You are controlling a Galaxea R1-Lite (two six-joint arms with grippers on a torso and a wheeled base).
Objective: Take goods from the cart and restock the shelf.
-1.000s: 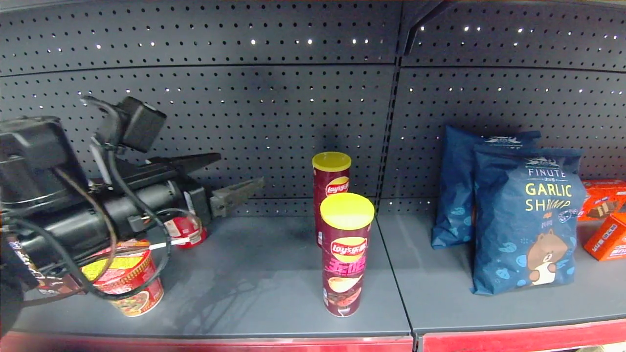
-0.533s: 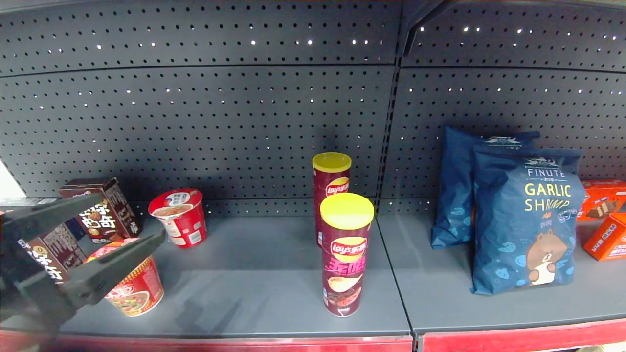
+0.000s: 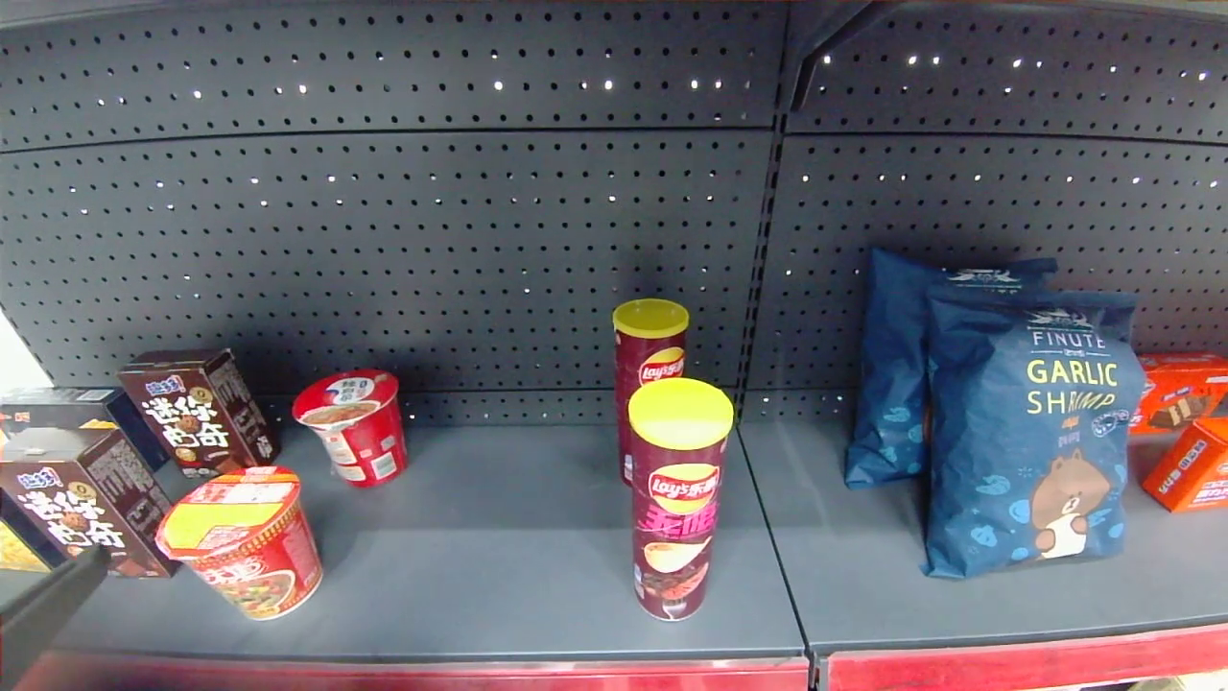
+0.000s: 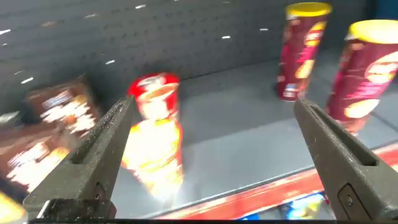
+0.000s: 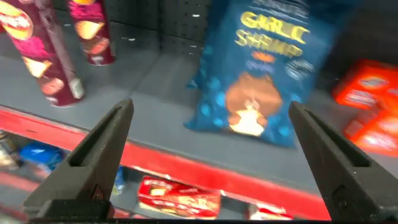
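Note:
Two red noodle cups stand at the left of the grey shelf (image 3: 518,566), one at the front (image 3: 245,542) and one behind (image 3: 350,427). In the left wrist view my left gripper (image 4: 214,104) is open and empty, set back from the shelf's front edge, with the front cup (image 4: 155,155) and the rear cup (image 4: 155,93) beyond it. One of its fingers (image 3: 48,600) shows at the head view's lower left corner. My right gripper (image 5: 211,107) is open and empty in front of the shelf's red edge (image 5: 186,165), facing a blue snack bag (image 5: 261,68).
Two maroon chip cans (image 3: 679,499) (image 3: 650,369) stand mid-shelf. Brown boxes (image 3: 197,413) (image 3: 82,499) sit at the far left, two blue bags (image 3: 1031,432) and orange boxes (image 3: 1190,437) at the right. A perforated back wall (image 3: 480,240) closes the shelf. More goods (image 5: 180,196) lie on a lower level.
My left arm has pulled back out of the shelf toward the lower left. The front noodle cup and the other goods have stayed where they were.

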